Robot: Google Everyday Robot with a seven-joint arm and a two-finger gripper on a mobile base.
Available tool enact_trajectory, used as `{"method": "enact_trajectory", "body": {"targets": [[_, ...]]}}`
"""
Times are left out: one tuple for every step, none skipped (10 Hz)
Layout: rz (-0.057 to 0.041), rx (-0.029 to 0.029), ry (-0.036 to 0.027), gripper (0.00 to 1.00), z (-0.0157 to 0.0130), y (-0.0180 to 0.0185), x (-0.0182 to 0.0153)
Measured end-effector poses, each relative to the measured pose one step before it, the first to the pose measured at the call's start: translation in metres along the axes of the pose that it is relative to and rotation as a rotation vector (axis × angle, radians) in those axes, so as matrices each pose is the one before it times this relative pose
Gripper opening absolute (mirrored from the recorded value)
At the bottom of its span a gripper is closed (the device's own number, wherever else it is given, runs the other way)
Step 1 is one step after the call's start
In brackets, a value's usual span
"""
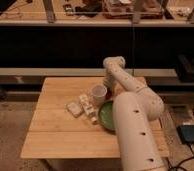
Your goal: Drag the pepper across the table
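Observation:
The light wooden table (55,135) fills the middle of the camera view. My white arm comes up from the lower right, bends at the far edge and reaches down to the tabletop. My gripper (110,91) is low over the table, just right of a white cup (98,93) and behind the green bowl (106,115). The arm covers the right part of the bowl. The pepper is partly visible in the gripper by the cup.
Small white blocks (74,108) and a white bottle-like item (86,103) lie left of the bowl. A dark shelf unit with clutter (90,9) stands behind the table. A dark box (190,134) lies on the floor at right.

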Motion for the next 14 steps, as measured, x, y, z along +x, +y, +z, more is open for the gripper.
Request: {"method": "enact_trajectory", "body": {"targets": [[-0.03242, -0.0139, 0.00005, 0.18, 0.00346, -0.01442, -0.00433], [-0.06171, -0.02001, 0.00026, 0.18, 0.00592, -0.02646, -0.00736], [-0.02721, -0.00803, -0.00272, 0.18, 0.00368, -0.01394, -0.00381], [-0.02416, -0.00526, -0.00182, 0.18, 0.00183, -0.01593, -0.00278], [-0.02388, -0.00108, 0.00041, 0.18, -0.0001, -0.01792, -0.00195], [-0.01852, 0.00018, 0.00098, 0.18, -0.0006, -0.0115, -0.00068], [-0.01535, -0.00054, -0.00011, 0.18, -0.00013, -0.0089, -0.00076], [-0.02061, 0.00484, 0.00222, 0.18, -0.00222, -0.01378, -0.00023], [-0.01304, 0.00428, 0.00182, 0.18, -0.00159, -0.00933, 0.00016], [-0.0162, 0.00548, 0.0007, 0.18, -0.00145, -0.01092, -0.00049], [-0.01083, 0.00385, 0.00019, 0.18, -0.00091, -0.00755, -0.00044], [-0.02167, 0.00918, -0.00237, 0.18, -0.00103, -0.01526, -0.00218], [-0.01292, 0.00612, -0.0022, 0.18, -0.00068, -0.00906, -0.00179], [-0.0218, 0.01032, -0.00644, 0.18, -0.00054, -0.01509, -0.00422]]}}
